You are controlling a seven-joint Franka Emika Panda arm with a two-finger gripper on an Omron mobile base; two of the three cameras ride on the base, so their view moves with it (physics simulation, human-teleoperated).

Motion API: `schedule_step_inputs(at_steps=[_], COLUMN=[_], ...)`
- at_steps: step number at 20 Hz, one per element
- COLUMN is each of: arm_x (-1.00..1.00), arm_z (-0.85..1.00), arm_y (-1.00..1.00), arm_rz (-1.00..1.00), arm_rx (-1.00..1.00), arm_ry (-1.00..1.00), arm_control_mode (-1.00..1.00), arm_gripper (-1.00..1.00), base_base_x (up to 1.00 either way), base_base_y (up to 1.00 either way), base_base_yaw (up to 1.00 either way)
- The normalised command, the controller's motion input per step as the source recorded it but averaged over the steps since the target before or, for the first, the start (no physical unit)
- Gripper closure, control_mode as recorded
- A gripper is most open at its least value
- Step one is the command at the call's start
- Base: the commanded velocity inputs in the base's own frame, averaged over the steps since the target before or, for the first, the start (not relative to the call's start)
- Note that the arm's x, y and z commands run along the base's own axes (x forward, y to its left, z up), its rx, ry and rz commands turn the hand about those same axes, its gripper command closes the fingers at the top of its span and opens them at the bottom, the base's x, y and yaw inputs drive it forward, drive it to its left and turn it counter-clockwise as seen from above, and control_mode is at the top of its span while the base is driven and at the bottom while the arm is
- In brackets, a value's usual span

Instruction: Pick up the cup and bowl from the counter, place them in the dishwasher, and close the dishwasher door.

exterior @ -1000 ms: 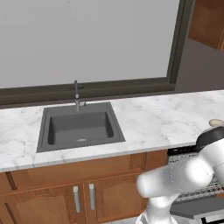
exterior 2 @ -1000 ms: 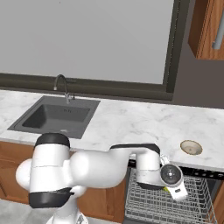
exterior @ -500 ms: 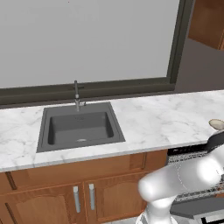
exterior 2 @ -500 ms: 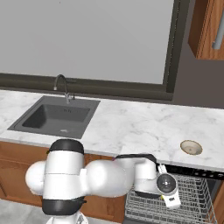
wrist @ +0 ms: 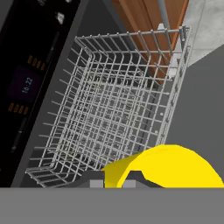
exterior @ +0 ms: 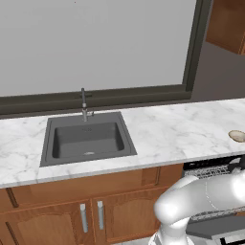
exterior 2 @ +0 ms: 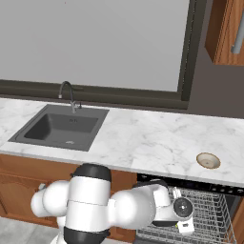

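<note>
While the arm is bent low in front of the dishwasher [exterior 2: 190, 214], the cup [wrist: 168, 168] is seen clamped in the gripper [wrist: 114, 183], the jaws drawn narrow onto its wall. In the hand view the cup is a smooth, bright yellow rounded form at the lower edge, bulging up over the wire rack [wrist: 118, 100]; which way its mouth faces cannot be told. The rack is a silver open grid of thin wires, roughly rectangular, its long axis running away from the gripper toward the brown wooden cabinet front [wrist: 148, 26]. Beside the rack, the black control strip [wrist: 30, 78] is seen, glossy and flat, with small amber markings.

The bowl [exterior 2: 208, 160] is found on the counter [exterior 2: 143, 138] directly above the dishwasher, well apart from the sink [exterior 2: 62, 126]: shallow, round, beige with a darker brown rim, sitting upright. The counter is white marble veined in grey; the sink is a matte dark grey rectangular basin, with a curved metal faucet [exterior 2: 68, 93] behind it.
</note>
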Motion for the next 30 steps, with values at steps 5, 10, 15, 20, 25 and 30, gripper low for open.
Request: schedule_step_inputs(at_steps=[5, 10, 15, 20, 25, 30], arm_x=[0.2, 0.27, 0.17, 0.02, 0.0, -0.03], arm_z=[-0.39, -0.38, -0.39, -0.28, -0.09, 0.0], arm_y=[-0.1, -0.14, -0.12, -0.09, -0.21, -0.38], arm_rz=[-0.02, -0.02, -0.02, -0.02, -0.01, 0.0], arm_rx=[0.03, 0.03, 0.02, 0.0, 0.0, 0.0], arm_ry=[0.04, 0.05, 0.04, 0.0, 0.0, -0.02], arm_control_mode=[-1.0, -1.0, -1.0, -1.0, -1.0, -1.0], arm_gripper=[1.0, 1.0, 1.0, -1.0, -1.0, -1.0], base_base_x=[0.0, 0.0, 0.0, 0.0, 0.0, 0.0], base_base_y=[0.0, 0.0, 0.0, 0.0, 0.0, 0.0], base_base_yaw=[0.0, 0.0, 0.0, 0.0, 0.0, 0.0])
